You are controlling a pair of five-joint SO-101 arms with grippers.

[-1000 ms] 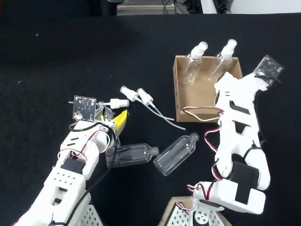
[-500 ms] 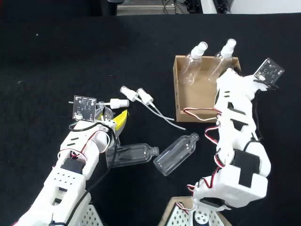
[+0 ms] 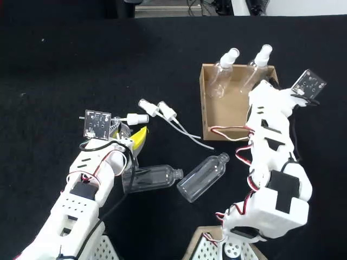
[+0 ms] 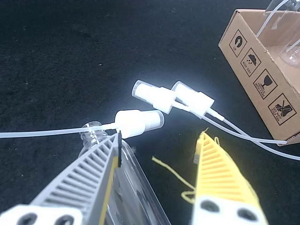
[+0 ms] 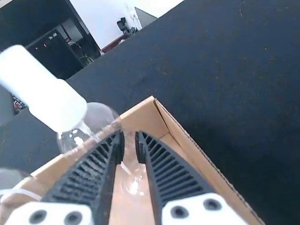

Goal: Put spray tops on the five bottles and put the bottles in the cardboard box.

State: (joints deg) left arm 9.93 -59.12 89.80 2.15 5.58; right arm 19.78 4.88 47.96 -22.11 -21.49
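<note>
My left gripper [image 4: 160, 136] is open, its yellow finger [image 3: 139, 138] showing in the high view. A clear bottle [image 4: 93, 133] lies along its grey finger [image 4: 93, 173]. A white spray top [image 4: 139, 123] rests at that bottle's mouth, its tube trailing away. Two more spray tops [image 3: 149, 106] [image 3: 167, 111] lie just beyond. Two open bottles [image 3: 154, 177] [image 3: 203, 174] lie on their sides mid-table. The cardboard box [image 3: 210, 124] holds two capped bottles [image 3: 222, 73] [image 3: 257, 67]. My right gripper [image 5: 129, 138] is shut over the box's far corner, beside a capped bottle [image 5: 42, 93].
The table [image 3: 81, 59] is covered in black cloth, with bare cloth at the left and far side. The right arm [image 3: 271, 124] reaches over the box's right wall. Arm bases [image 3: 233, 249] stand at the near edge.
The right arm has shifted its elbow and wrist slightly by the box. The left arm, bottles and spray tops have stayed put.
</note>
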